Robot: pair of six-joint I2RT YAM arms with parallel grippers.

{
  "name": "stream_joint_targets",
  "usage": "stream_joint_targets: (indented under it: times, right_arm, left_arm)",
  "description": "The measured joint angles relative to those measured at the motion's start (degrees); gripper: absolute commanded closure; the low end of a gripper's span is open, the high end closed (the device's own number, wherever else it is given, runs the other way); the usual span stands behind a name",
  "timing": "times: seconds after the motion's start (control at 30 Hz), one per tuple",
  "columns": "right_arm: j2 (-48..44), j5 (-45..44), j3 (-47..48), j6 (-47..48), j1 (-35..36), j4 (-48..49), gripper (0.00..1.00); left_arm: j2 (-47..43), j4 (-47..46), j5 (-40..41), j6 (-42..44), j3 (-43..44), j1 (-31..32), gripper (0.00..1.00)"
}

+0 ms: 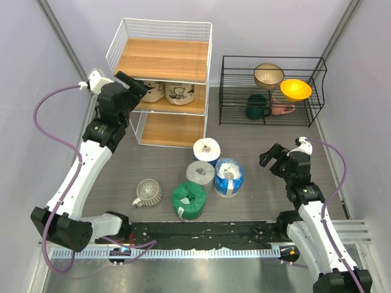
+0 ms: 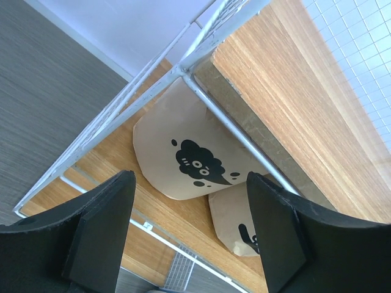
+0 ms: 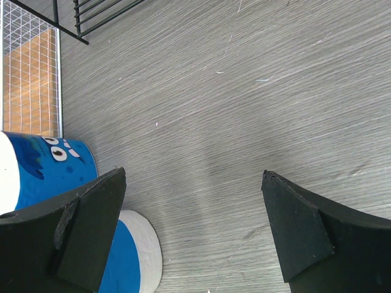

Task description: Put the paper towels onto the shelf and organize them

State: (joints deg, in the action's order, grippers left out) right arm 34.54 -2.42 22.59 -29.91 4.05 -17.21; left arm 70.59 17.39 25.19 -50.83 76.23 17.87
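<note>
The left gripper (image 2: 189, 235) is open and empty at the left side of the shelf (image 1: 164, 59), level with its top tier. Just beyond its fingers, behind the white wire, the first tan roll (image 2: 183, 152) and the second tan roll (image 2: 235, 223) sit side by side on the middle tier, untouched. The other four stand clustered on the table (image 1: 256, 140) in front of the shelf: the white-blue roll (image 1: 206, 149), grey roll (image 1: 200, 174), blue-white roll (image 1: 228, 177) and green roll (image 1: 189, 199). The right gripper (image 3: 192, 226) hangs open and empty over the table, near the blue-white roll but apart from it.
</note>
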Motion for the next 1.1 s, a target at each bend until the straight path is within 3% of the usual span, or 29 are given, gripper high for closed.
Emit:
stream_joint_targets:
  times: [0.43,0.8,1.1]
  right_arm:
    - [0.0,0.0,0.0,0.0,0.0,0.0,0.01]
    - [0.0,0.0,0.0,0.0,0.0,0.0,0.01]
    - [0.3,0.0,0.0,0.0,0.0,0.0,0.01]
  left_arm:
    - [-5.8,-0.9,-2.9,0.1,-3.6,0.0,0.15]
    - [-16.3,2.1,-5.3,1.1,-9.2,-1.0,0.02]
    - [-24.0,7.6,-5.5,0.1,-14.6,-7.7,0.00]
